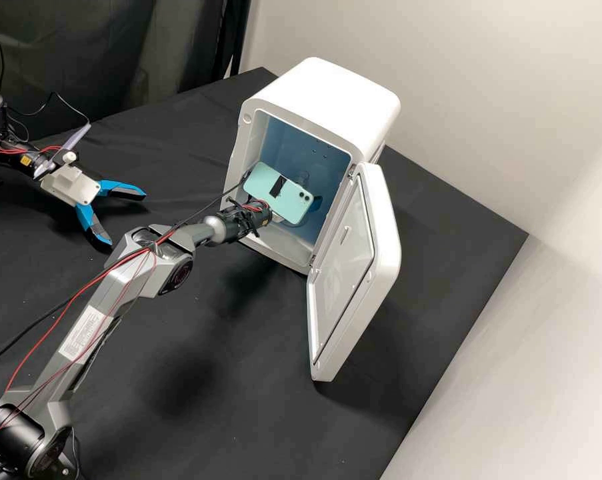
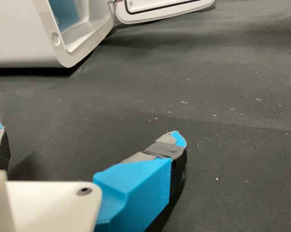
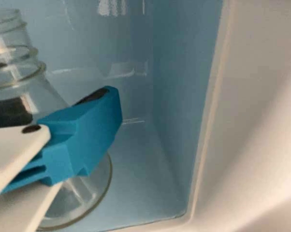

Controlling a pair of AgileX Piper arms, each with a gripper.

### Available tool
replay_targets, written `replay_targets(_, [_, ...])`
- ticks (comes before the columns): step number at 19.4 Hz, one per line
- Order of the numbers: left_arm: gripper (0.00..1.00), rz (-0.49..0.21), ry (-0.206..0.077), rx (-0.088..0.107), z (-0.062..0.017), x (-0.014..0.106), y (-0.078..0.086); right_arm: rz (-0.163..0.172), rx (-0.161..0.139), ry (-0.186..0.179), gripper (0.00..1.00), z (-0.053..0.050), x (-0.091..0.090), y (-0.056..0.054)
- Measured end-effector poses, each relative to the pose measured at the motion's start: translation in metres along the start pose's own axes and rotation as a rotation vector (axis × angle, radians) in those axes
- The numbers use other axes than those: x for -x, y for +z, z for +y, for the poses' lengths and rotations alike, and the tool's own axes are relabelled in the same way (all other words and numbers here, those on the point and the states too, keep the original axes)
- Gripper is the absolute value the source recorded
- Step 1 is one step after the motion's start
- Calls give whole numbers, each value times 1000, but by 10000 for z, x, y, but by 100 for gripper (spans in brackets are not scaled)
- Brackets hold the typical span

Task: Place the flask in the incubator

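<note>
The clear glass flask [image 3: 20, 63] stands upright inside the white incubator [image 1: 327, 100], its round base on the pale blue floor [image 3: 140, 179]. My right gripper [image 3: 53, 108] is inside the chamber and shut on the flask's cone; one blue finger [image 3: 82, 135] lies across the glass, and the other shows dark through it. In the high view the right arm's wrist [image 1: 237, 223] reaches into the opening, and a mint phone [image 1: 281, 193] on it hides the gripper. My left gripper [image 1: 125, 217] hovers open over the bench at the far left, well away from the incubator [image 2: 29, 38].
The incubator door [image 1: 354, 267] hangs open to the right of the chamber, its edge [image 2: 160, 5] low over the black bench [image 1: 214, 373]. The chamber's side wall [image 3: 184, 96] is close beside the flask. Red cables run along the right arm.
</note>
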Motion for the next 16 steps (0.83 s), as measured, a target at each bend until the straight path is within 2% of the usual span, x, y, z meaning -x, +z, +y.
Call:
replay_targets(1, [100, 0, 0, 0, 0, 0, 0, -7, -3, 0, 100, 0, 0, 7])
replay_targets(6, [100, 4, 1, 1, 0, 3, -8, -16, 40, -12, 100, -8, 0, 12])
replay_targets(8, [100, 3, -1, 2, -3, 9, -20, -19, 38, -20, 100, -16, 0, 15])
replay_targets(10, [100, 15, -9, 13, -28, 14, -55, -22, 39, -32, 100, -39, -5, 28])
replay_targets(11, [100, 21, -12, 17, -35, 15, -66, -26, 49, -33, 100, -59, -12, 46])
replay_targets(12, [100, 21, -12, 18, -37, 15, -66, -28, 59, -36, 100, -78, -18, 61])
replay_targets(16, [100, 21, -12, 18, -37, 15, -66, -30, 59, -47, 100, -104, -23, 76])
